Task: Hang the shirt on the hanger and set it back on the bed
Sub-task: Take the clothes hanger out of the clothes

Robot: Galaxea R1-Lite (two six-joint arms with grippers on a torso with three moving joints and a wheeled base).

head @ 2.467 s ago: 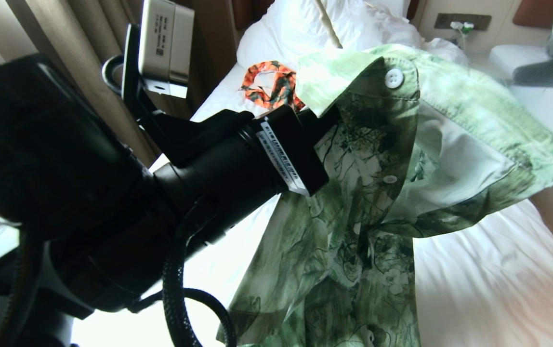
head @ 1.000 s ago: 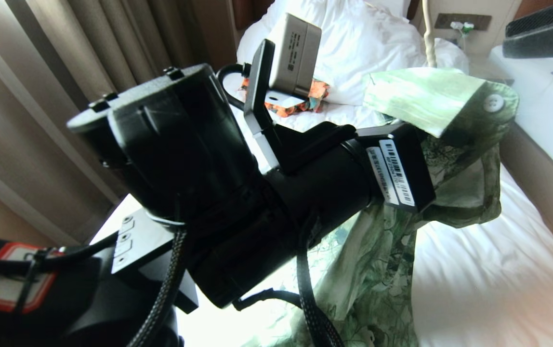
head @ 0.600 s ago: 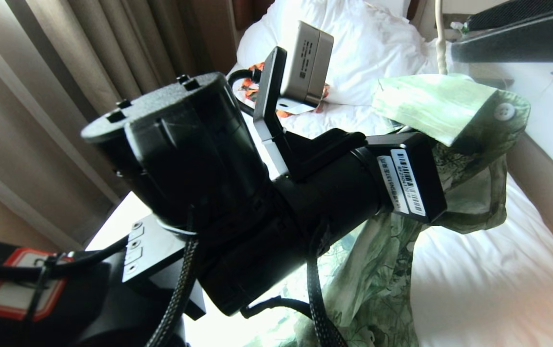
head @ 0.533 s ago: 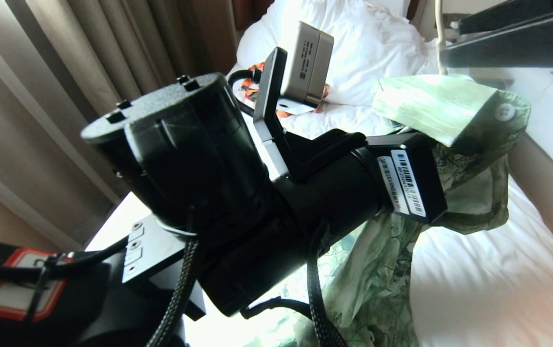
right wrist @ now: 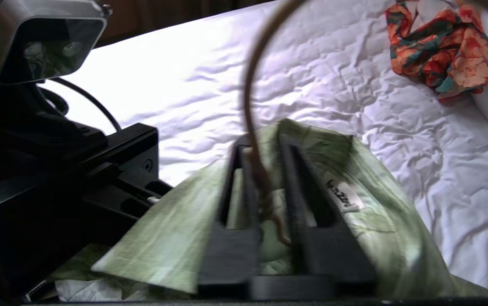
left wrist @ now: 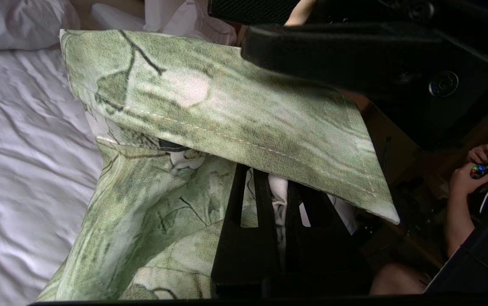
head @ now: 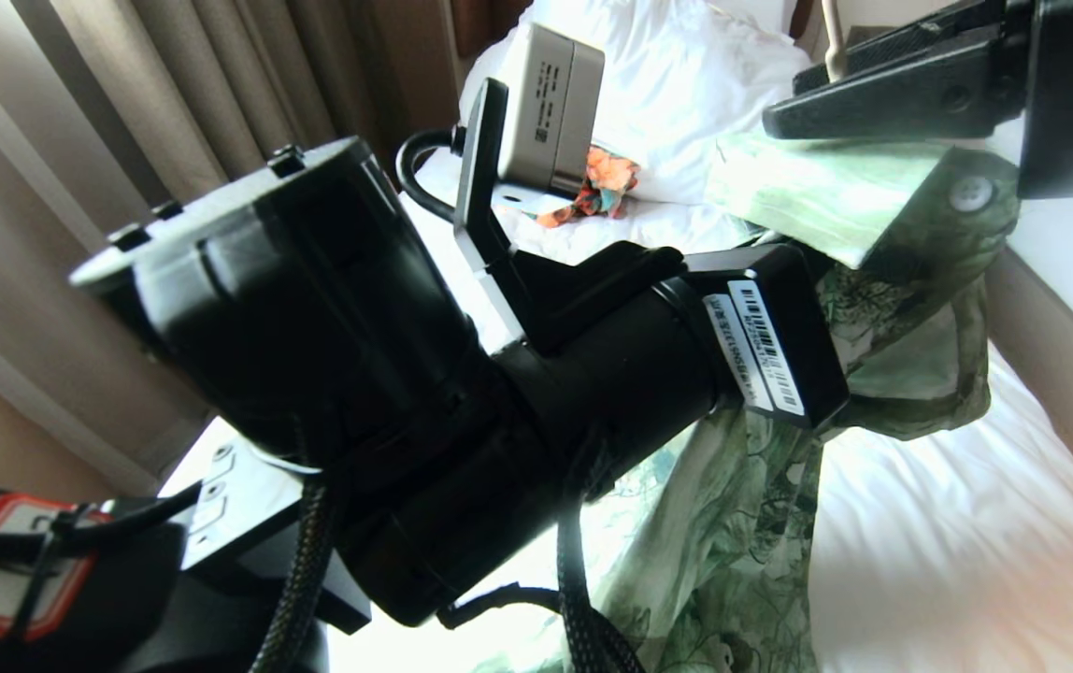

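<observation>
Two pincers are on the job: your left pincer (left wrist: 276,187) is clamped on the shirt (head: 873,280) just under the collar, holding it up above the bed (head: 948,561), while your right pincer (right wrist: 265,187) sits narrowed around the hanger's hook (right wrist: 252,85) at the neckline. You're mid-hanging, I'd say. Next comes checking the hanger is seated in both shoulders before lowering everything onto the sheet, clear of the orange garment (right wrist: 444,46).
</observation>
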